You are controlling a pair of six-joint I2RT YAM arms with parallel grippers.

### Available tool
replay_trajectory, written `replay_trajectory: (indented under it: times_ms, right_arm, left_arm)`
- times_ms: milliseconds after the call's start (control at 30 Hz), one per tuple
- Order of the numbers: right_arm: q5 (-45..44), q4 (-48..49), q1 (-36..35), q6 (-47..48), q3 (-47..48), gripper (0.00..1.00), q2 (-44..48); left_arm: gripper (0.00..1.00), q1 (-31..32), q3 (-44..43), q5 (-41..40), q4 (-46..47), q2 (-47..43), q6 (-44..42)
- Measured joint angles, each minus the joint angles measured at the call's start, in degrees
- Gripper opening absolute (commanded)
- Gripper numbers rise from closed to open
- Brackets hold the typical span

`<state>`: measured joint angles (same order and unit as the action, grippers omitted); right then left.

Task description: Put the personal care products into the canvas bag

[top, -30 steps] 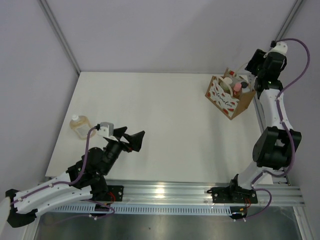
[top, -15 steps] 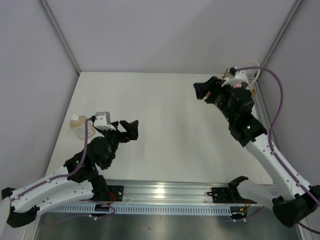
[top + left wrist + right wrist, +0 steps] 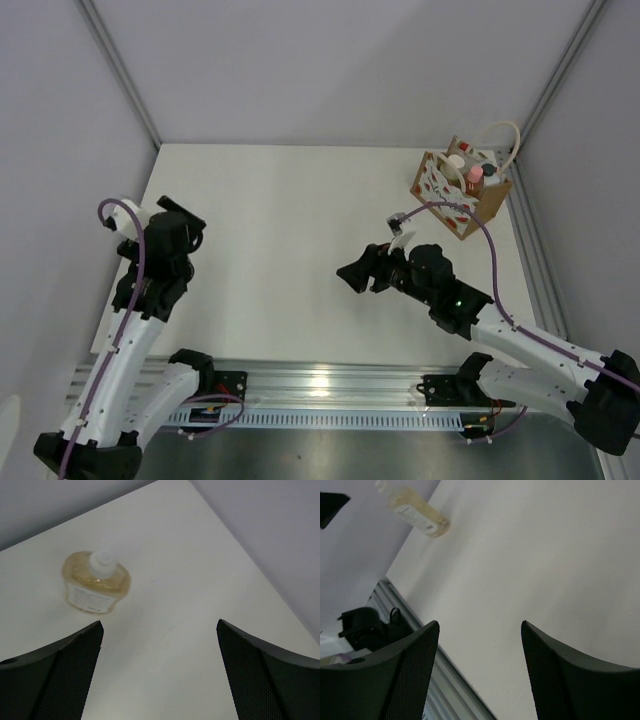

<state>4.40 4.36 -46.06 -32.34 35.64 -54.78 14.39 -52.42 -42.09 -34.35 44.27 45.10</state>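
The squat amber flask with a white cap (image 3: 96, 580) stands on the white table; it also shows far off in the right wrist view (image 3: 415, 511). My left gripper (image 3: 159, 624) is open and empty, hovering above and just short of the flask. In the top view the left arm (image 3: 160, 255) hides the flask. The canvas bag (image 3: 447, 193) stands at the far right corner. It holds three bottles: one with a cream cap (image 3: 456, 162), one with a pink cap (image 3: 474, 175) and one with a black cap (image 3: 488, 169). My right gripper (image 3: 358, 272) is open and empty over the table's middle.
The table's left edge (image 3: 125, 250) runs close beside the flask. The metal rail (image 3: 330, 385) carrying the arm bases lies along the near edge. Grey walls enclose the table at the back and on both sides.
My left arm has swung left and now hangs over the flask. My right arm has pulled away from the bag down to the table's middle, so the bag shows again.
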Motion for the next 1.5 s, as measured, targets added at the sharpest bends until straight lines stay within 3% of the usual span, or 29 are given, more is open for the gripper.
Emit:
replay_trajectory:
  times_ms: [167, 433, 633, 1167, 1267, 1367, 1500]
  right_arm:
    - [-0.37, 3.06, -5.81, 0.20, -1.44, 0.71, 0.85]
    - [-1.92, 3.56, -6.64, 0.87, -2.58, 0.71, 0.94]
    - [-1.95, 4.13, -7.26, 0.92, -2.64, 0.71, 0.87]
    - [0.52, 4.59, -8.37, 0.83, -2.62, 0.72, 0.09]
    - [0.46, 4.59, -8.52, 0.90, -2.64, 0.72, 0.09]
    - [0.00, 4.59, -8.52, 1.07, -2.62, 0.72, 0.09]
    - [-0.74, 4.57, -8.52, 1.31, -2.62, 0.72, 0.09]
  left_arm:
    - [0.99, -6.69, -3.87, 0.28, -7.85, 6.32, 7.85]
    - [0.99, -13.18, -14.49, 1.01, -22.45, 23.34, 25.66]
    - [0.99, -17.11, -21.29, 2.91, -30.71, 33.86, 34.01]
    - [0.99, -23.47, -26.67, 1.81, -35.80, 47.58, 40.39]
    - [0.92, -24.55, -26.67, 1.81, -34.97, 49.35, 40.11]
    - [0.77, -24.98, -26.67, 1.81, -33.24, 50.21, 38.73]
    - [0.76, -25.03, -26.67, 2.10, -30.80, 50.25, 36.68]
